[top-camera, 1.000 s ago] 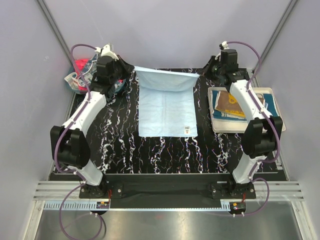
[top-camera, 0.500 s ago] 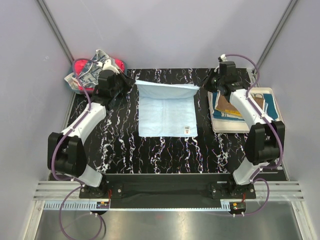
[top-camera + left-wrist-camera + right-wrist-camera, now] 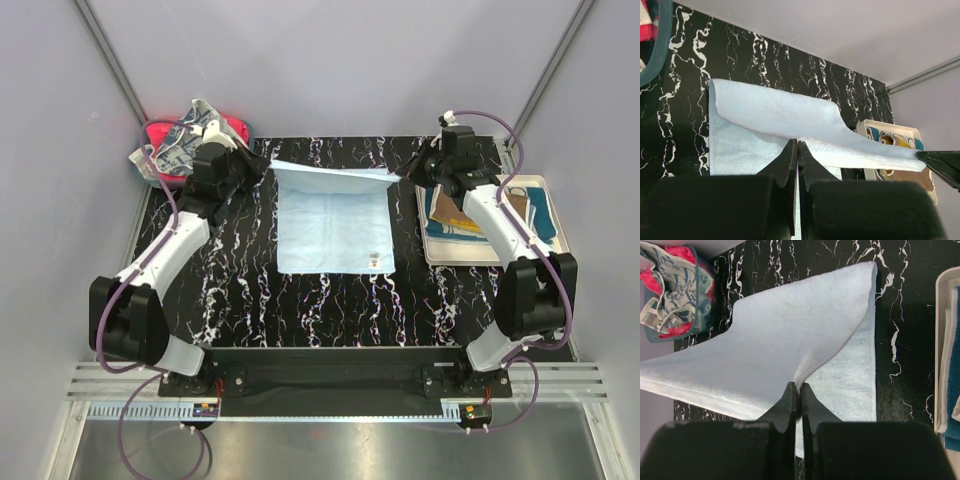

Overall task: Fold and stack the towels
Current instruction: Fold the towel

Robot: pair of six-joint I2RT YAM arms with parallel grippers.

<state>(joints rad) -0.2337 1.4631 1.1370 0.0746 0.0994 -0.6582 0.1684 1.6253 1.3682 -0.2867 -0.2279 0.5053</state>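
A light blue towel lies spread on the black marbled table, its far edge lifted off the surface. My left gripper is shut on the far left corner, and my right gripper is shut on the far right corner. In the left wrist view the jaws pinch the raised towel edge. In the right wrist view the jaws nip a bunched corner of the towel. More towels, red-pink and white with blue print, are heaped in a teal bin.
The bin stands at the far left corner of the table. A cream tray at the right holds folded towels, close under my right arm. Grey walls close in the back and both sides.
Both grippers have carried the towel's far edge towards the near side and lower. The left arm has moved partly off the bin, which now shows more.
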